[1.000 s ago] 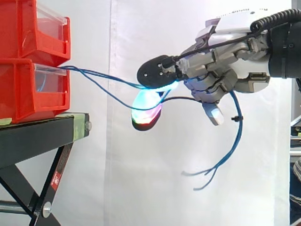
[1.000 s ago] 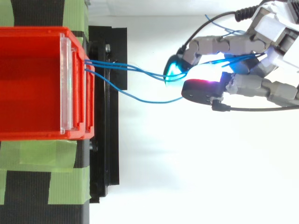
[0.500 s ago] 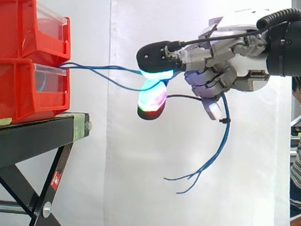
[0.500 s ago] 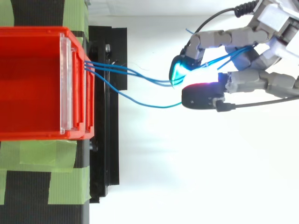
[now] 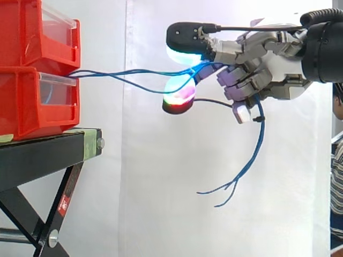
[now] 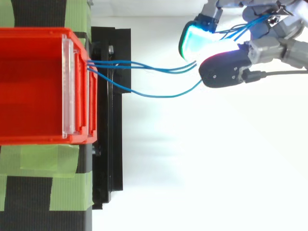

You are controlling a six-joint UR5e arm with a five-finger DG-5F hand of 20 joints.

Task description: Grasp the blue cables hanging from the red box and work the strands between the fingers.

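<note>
**Blue strands drawn level from the red box into a curled hand**

The blue cables leave the front of the red box, at the seam under the upper red bin, and run nearly level across open air to the hand; in the top view two strands keep close together while a third sags in a wider bow nearer the bottom edge. The hand sits high on the right of the side view, well clear of the bins; its fingers are curled round the strands. Two fingertips reach out toward the box, one above glowing cyan-white, one below glowing green, magenta and red, and the cables pass between them. Below the curled fingers the cables drop in a long curve; their loose ends splay apart in mid-air before the white curtain. Both bins stand stacked on the black stand; strips of green tape lie across it in the top view. A person's striped sleeve shows at the right edge.
</note>
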